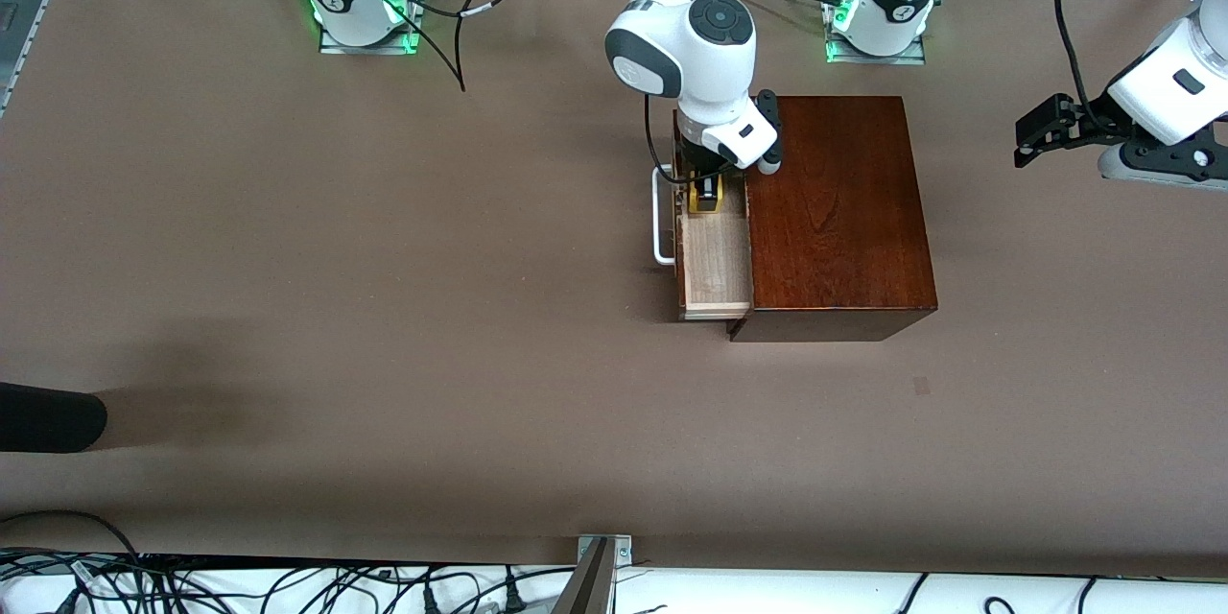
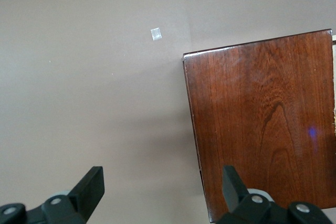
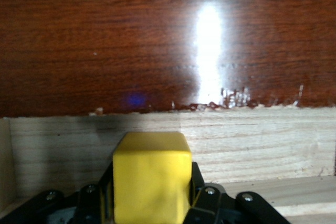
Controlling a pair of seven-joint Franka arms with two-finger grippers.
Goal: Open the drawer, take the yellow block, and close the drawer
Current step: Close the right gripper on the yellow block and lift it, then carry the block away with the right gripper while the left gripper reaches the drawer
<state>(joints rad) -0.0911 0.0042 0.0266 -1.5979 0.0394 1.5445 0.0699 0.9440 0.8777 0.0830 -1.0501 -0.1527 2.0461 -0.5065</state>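
The dark wooden box (image 1: 835,211) stands mid-table with its drawer (image 1: 715,264) pulled out toward the right arm's end, showing the pale tray and white bar handle (image 1: 660,216). My right gripper (image 1: 707,195) reaches down into the drawer's end nearest the robots' bases and is shut on the yellow block (image 1: 693,200). In the right wrist view the yellow block (image 3: 151,174) fills the gap of the right gripper (image 3: 151,195), with the pale drawer wall (image 3: 252,145) close by. My left gripper (image 1: 1041,129) waits open in the air beside the box (image 2: 262,124), and its fingers (image 2: 92,186) stand wide apart.
A dark rounded object (image 1: 48,417) pokes in at the right arm's end, near the front camera. A small square mark (image 1: 921,386) lies on the brown table nearer the camera than the box. Cables run along the table's front edge.
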